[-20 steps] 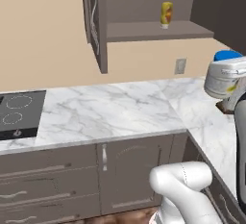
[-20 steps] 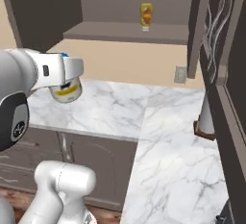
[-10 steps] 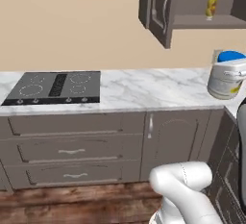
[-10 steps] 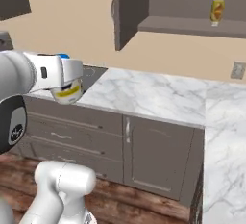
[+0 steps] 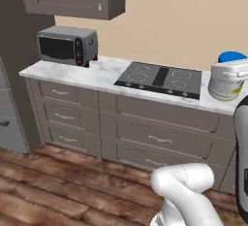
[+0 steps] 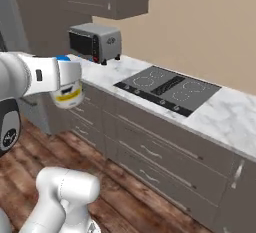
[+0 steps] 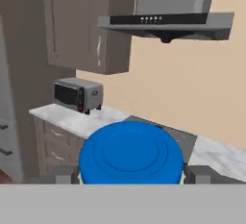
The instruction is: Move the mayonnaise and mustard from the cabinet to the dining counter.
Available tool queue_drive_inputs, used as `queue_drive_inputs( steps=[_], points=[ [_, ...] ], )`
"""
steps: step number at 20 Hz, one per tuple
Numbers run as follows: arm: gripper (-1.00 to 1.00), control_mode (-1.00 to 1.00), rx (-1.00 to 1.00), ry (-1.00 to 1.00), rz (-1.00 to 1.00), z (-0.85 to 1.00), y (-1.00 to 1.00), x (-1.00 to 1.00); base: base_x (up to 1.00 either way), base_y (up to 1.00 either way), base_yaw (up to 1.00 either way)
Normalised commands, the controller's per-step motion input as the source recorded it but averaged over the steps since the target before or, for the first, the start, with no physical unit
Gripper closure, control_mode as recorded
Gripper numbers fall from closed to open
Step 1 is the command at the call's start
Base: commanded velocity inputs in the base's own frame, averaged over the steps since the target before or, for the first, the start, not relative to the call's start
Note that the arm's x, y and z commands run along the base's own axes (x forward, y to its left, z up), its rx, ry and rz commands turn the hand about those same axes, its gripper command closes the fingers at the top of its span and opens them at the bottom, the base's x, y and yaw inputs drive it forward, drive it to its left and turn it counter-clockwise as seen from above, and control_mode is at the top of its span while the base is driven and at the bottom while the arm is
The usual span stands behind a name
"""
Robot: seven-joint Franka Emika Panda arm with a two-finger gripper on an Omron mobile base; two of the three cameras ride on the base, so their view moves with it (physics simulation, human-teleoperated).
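Mayonnaise (image 7: 130,152) sits pinched between my fingers (image 7: 63,174), gripped on its sides below the blue lid. I judge the jar rigid, smooth and slippery, so I'd hold firmly.

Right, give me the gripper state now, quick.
Gripper: closed on the mayonnaise, its blue lid facing the hand camera, jar carried in the air.

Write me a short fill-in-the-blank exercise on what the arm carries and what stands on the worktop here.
1. The gripper holds the mayonnaise, a jar with a ____ lid.
2. Set into the marble worktop is a black ____.
3. The grey oven stands under a ____ cabinet.

Missing words: blue; cooktop; wall
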Motion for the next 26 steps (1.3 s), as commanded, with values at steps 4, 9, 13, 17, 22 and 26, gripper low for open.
queue_drive_inputs(
  steps=[4,9,13,17,22,26],
  points=[
    [1.0,1.0,0.0,0.0,0.0,0.0,0.0,0.0,0.0,0.42,0.72],
    [1.0,1.0,0.0,0.0,0.0,0.0,0.0,0.0,0.0,0.33,0.73],
    [1.0,1.0,0.0,0.0,0.0,0.0,0.0,0.0,0.0,0.08,0.73],
    [1.0,1.0,0.0,0.0,0.0,0.0,0.0,0.0,0.0,0.0,0.71],
    [1.0,1.0,0.0,0.0,0.0,0.0,0.0,0.0,0.0,0.0,0.71],
    [1.0,1.0,0.0,0.0,0.0,0.0,0.0,0.0,0.09,0.0,0.57]
  ],
)
